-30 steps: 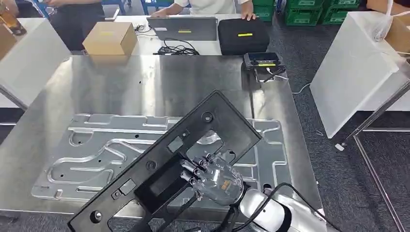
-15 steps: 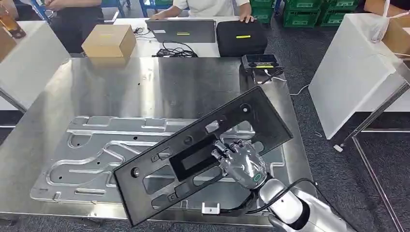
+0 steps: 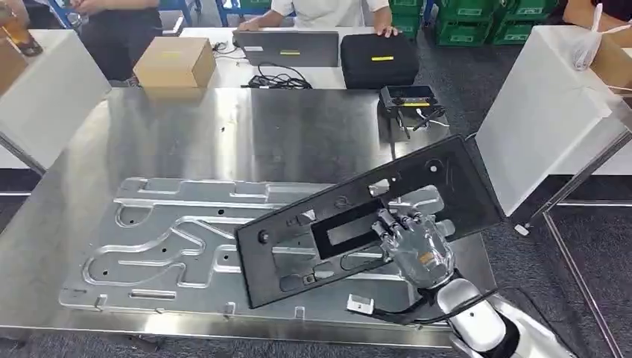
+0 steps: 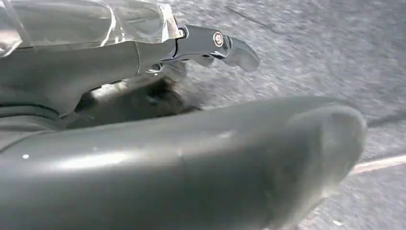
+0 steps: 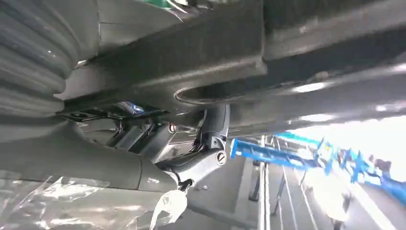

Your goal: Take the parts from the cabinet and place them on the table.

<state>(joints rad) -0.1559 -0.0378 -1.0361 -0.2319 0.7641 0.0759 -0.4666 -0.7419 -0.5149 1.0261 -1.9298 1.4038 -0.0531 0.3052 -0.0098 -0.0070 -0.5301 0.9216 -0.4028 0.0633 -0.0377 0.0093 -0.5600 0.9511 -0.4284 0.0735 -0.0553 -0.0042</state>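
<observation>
Since the earlier pictures the black part [image 3: 369, 220] has travelled to the right and a little away from the robot, and its long side lies flatter than before, while the right hand [image 3: 417, 242] went with it. In the head view the dark fingers [image 3: 395, 224] of this hand are closed over the near edge of the black part, beside its long rectangular opening, so the part is held above the steel surface [image 3: 194, 134]. Its far right corner reaches out past the right edge of the surface, and its left end hangs over the silver embossed plate [image 3: 164, 239] that lies flat there. In the left wrist view the left hand [image 4: 143, 143] hangs over grey floor; its thumb and one dark finger stand apart with nothing between them. Behind the steel surface are a cardboard box [image 3: 176, 62], a laptop [image 3: 291, 48] and a black case [image 3: 378, 60], with a person's hand [image 3: 385, 30] resting on the case. A white cabinet [image 3: 544, 112] stands to the right.
</observation>
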